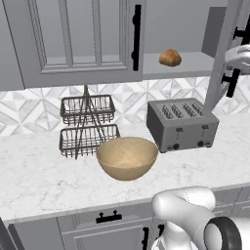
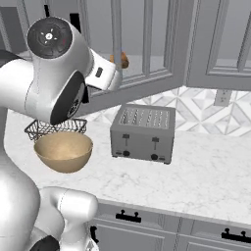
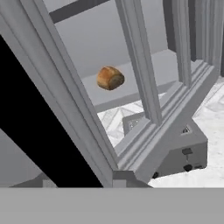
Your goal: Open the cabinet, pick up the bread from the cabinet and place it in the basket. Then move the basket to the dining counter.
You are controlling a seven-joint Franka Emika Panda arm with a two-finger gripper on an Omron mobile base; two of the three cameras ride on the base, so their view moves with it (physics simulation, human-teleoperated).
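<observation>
In the left base view, we see the bread point(image 1: 170, 57) sitting on the shelf point(image 1: 195, 64) of the cabinet point(image 1: 73, 39), whose right door point(image 1: 222, 58) stands swung open. The basket point(image 1: 127, 157) rests on the desk point(image 1: 39, 180) below and left of the bread, near the toaster point(image 1: 181, 124) and in front of the wire rack point(image 1: 88, 127). The arm's hand reaches in at the far right edge, beside that open door, so the bread lies to its left and further in.

In the right base view, a bar of the open door hides part of the bread point(image 2: 124, 61); the open door point(image 2: 142, 49) stands between the hand and the shelf.

In the hand view, the bread point(image 3: 110, 78) shows through the door's frame point(image 3: 144, 78), up and ahead. We judge the hand must clear the door before reaching in. We cannot tell how wide the end effector stands.
</observation>
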